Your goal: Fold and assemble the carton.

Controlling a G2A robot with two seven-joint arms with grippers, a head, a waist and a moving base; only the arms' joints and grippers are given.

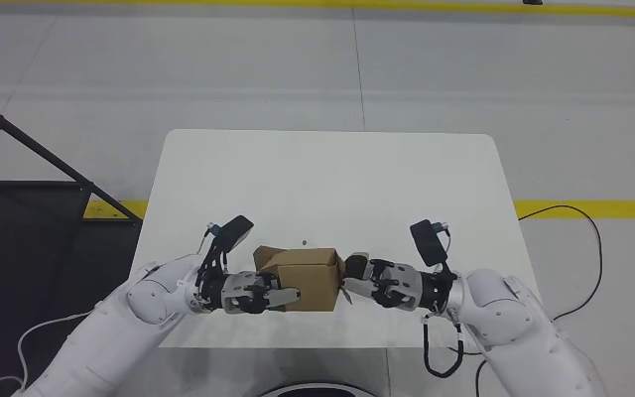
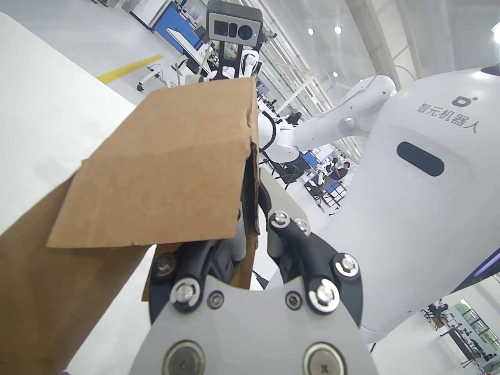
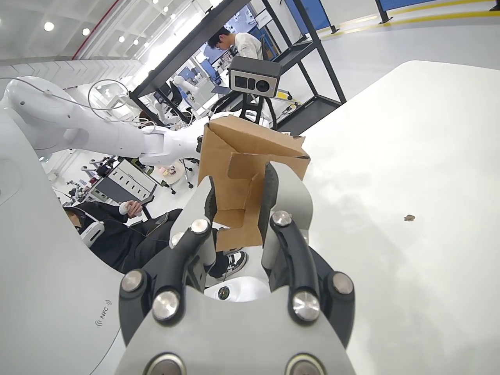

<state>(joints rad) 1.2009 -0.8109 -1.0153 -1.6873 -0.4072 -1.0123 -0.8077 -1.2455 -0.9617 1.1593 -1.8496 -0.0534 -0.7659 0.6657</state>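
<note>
Carton [image 1: 303, 276] sits between both grippers at the 6 o'clock side of the table [image 1: 327, 179], close to its near edge. We cannot tell whether it rests on the surface or is held just above it. In the top view its long axis runs from 9 to 3 o'clock, and each end meets one arm.

The left gripper [image 1: 281, 296] is at the 9 o'clock end, so the carton lies toward 3 o'clock from it. Its jaws are closed narrow on a side wall, one finger inside and one outside (the left wrist view shows the cardboard edge passing between them). The right gripper [image 1: 352, 283] is at the 3 o'clock end, with the carton toward 9 o'clock from it, and its fingers stand apart at the open end, with no flap pinched between them.

We judge the body to be squared up into a tube, with the flaps at both ends not yet tucked, so the task looks roughly midway. The coming move turns on that shared axis. The right arm is the nearer one to the flap and would have to fold it toward 9 o'clock, straight along the carton's length, while the left arm braces the far end. A push along that line could slide the wall out of the left grip or crease the flap off its score.
</note>
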